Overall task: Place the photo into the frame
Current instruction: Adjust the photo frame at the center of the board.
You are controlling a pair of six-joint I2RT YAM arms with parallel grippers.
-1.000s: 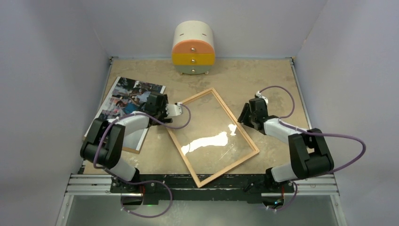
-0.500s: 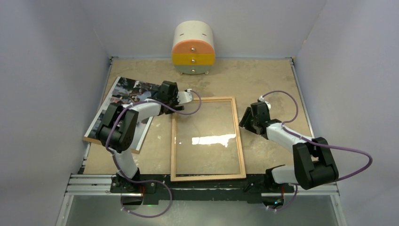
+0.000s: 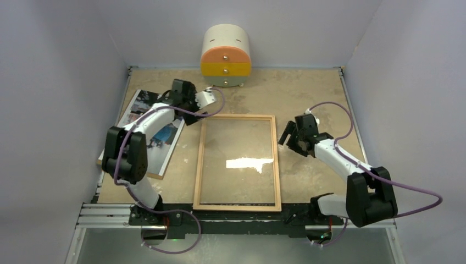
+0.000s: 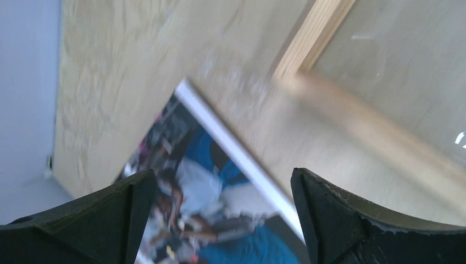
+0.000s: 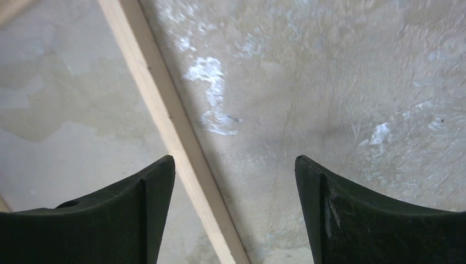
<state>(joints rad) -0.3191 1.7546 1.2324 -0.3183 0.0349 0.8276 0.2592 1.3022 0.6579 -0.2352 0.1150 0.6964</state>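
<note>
The frame (image 3: 239, 116) has been turned. A second ago it was lying crooked; now it is laid flat and straight in the middle of the table (image 3: 313, 93). It has been let go: the right gripper (image 5: 235, 170) is opened wide just beside its right side, and nothing is held. The left gripper (image 4: 220, 187) is opened wide and empty too, and has been moved over the photo (image 3: 142, 104), which is lying on the board (image 3: 131, 170) at the left. The photo can likely be picked up next.
</note>
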